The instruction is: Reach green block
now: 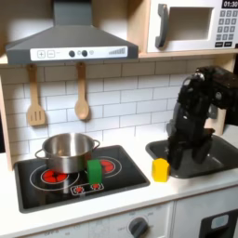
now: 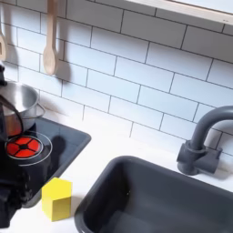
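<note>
Two small matte blocks: green block (image 1: 95, 171) upright on black stovetop (image 1: 37, 191), just in front of shiny steel pot (image 1: 67, 152); yellow block (image 1: 161, 169) on white desk (image 1: 139, 195) between stovetop and dark sink (image 2: 173, 196). Black arm's gripper (image 1: 173, 154) low over sink's near edge, just beside yellow block; jaws open. Wooden spoon (image 1: 82, 102) and spatula (image 1: 35, 110) hang on tiled wall.

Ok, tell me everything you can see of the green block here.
The green block is a small, plain, bright green piece with a matte look, standing upright. In the first exterior view it stands on the black stovetop, at the front, just before the steel pot and between the red burner rings. The yellow block stands apart on the first exterior view's right. Nothing grips it.
</note>
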Motion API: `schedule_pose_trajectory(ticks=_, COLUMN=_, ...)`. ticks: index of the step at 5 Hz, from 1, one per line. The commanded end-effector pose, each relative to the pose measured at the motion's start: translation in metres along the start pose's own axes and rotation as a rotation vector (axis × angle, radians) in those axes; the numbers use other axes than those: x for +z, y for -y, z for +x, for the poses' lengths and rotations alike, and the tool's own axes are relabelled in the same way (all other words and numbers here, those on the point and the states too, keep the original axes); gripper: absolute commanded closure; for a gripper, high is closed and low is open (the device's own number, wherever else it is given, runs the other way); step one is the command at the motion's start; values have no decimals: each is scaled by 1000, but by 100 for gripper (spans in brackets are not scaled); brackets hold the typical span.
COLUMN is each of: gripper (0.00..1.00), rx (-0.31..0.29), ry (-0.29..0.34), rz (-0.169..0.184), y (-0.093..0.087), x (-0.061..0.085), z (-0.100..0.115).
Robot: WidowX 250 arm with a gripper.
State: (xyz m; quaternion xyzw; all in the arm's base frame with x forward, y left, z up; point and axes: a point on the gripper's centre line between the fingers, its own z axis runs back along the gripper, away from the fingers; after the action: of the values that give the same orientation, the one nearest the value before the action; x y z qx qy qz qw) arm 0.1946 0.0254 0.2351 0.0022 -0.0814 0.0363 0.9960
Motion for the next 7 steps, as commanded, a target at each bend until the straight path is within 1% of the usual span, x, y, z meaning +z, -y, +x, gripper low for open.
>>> schedule_pose_trajectory(ticks=1, gripper=0, rx=-19, ry=24, rz=10, y=-25, x=-7, z=34)
schedule_pose_trajectory(ticks=2, gripper=0, rx=-4, ry=26, rz=13, y=-33, x=-11, z=51)
schedule_pose_trajectory(ticks=3, gripper=0, rx=-11, ry=35, rz=15, y=-40, x=-17, z=71)
schedule_pose_trajectory(ticks=4, gripper=0, rx=-10, ry=32, rz=19, y=-50, x=-24, z=85)
schedule_pose_trajectory(ticks=6, gripper=0, rx=0, ry=43, rz=31, y=-76, x=-34, z=111)
schedule_pose_trajectory(ticks=7, gripper=0, rx=-4, ry=50, rz=28, y=-86, x=-38, z=118)
